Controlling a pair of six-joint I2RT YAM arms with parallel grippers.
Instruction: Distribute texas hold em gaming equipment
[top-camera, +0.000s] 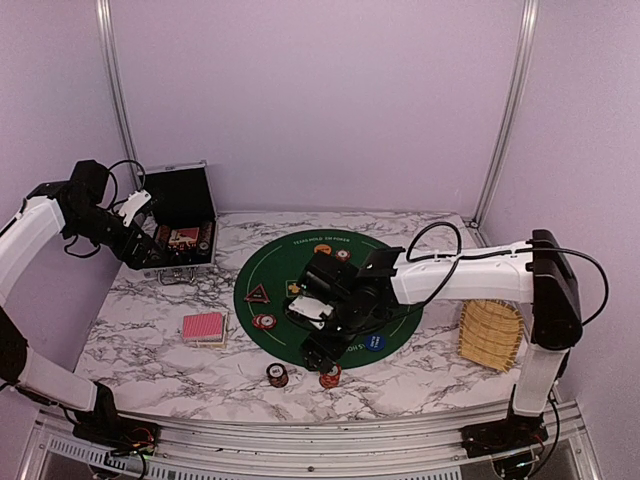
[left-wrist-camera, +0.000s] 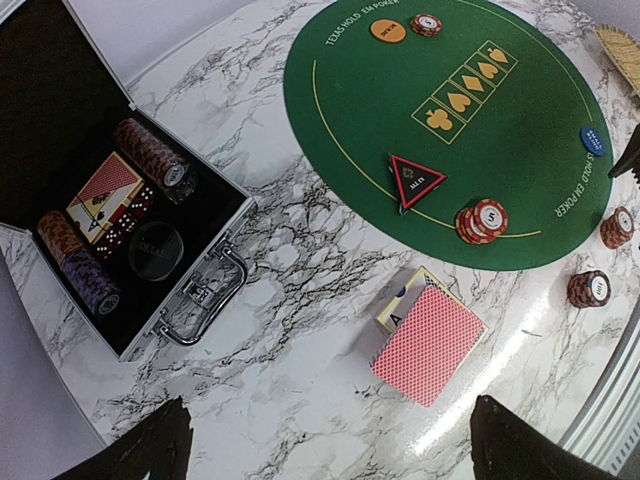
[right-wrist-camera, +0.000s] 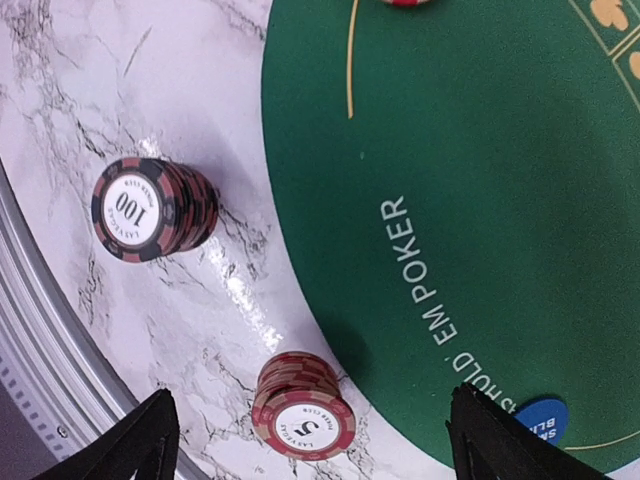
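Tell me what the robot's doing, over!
Left gripper open, empty, by the case. Right gripper open, empty, over the 5-chip stack beside the green mat. Nothing seen blocking.

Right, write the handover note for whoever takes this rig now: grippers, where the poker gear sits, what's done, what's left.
Left gripper: open, empty, raised near the open case.
Right gripper: open, empty, over the chip stack marked 5; stack marked 100 beside it, both on marble off the green mat.
Done: on the mat sit orange button, small chip stack, triangular marker, red chip stack, blue button; card deck on marble.
Left: chip rows, cards and dice lie in the case; likely more to distribute.
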